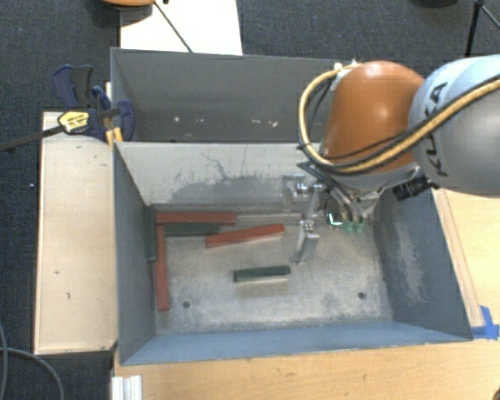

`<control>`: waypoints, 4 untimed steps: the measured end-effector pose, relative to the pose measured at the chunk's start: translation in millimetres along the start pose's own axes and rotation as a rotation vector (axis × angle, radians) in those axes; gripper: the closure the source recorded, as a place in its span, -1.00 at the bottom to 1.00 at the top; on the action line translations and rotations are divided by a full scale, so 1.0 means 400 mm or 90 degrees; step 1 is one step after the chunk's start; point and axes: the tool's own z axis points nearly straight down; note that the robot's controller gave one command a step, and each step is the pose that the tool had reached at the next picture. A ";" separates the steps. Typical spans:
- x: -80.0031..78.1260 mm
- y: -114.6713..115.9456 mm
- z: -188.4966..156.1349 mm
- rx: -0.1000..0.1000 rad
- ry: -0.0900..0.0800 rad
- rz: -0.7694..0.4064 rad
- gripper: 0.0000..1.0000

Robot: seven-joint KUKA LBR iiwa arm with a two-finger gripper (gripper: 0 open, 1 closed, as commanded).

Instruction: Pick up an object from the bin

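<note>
Bin, near side first: a short dark green bar lies flat on the floor, roughly parallel to the front wall and clear of everything else. Just beyond it and to the right, the gripper hangs low over bare floor, near the green bar's right end and just beside the right end of the slanted red bar. It appears to touch neither. Claw state: cannot tell how far open it is from this angle, and nothing is visibly held in it. The slanted red bar runs left and slightly towards the front, mid-floor, with free space along its near side only. Judgement: the green bar is a likelier pick than this one, as only the green one is isolated. Both look like stiff, straight-edged sticks, probably light, with matte faces that should not slip, and neither looks fragile. Best hold is across the narrow width near mid-length. A hold at one end would likely let the bar tip. Both lie thin on the metal, so the claw must go down almost to the floor. Further off, a long red bar lies along the left wall. At the far-left corner, a red bar and a dark green strip lie side by side, touching. These are crowded, so poorer candidates.
</note>
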 end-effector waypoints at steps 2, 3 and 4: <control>0.038 0.037 0.201 0.000 -0.007 -0.028 -1.00; 0.058 0.050 0.276 0.000 -0.002 -0.019 -1.00; 0.080 0.066 0.210 0.000 -0.006 -0.085 -1.00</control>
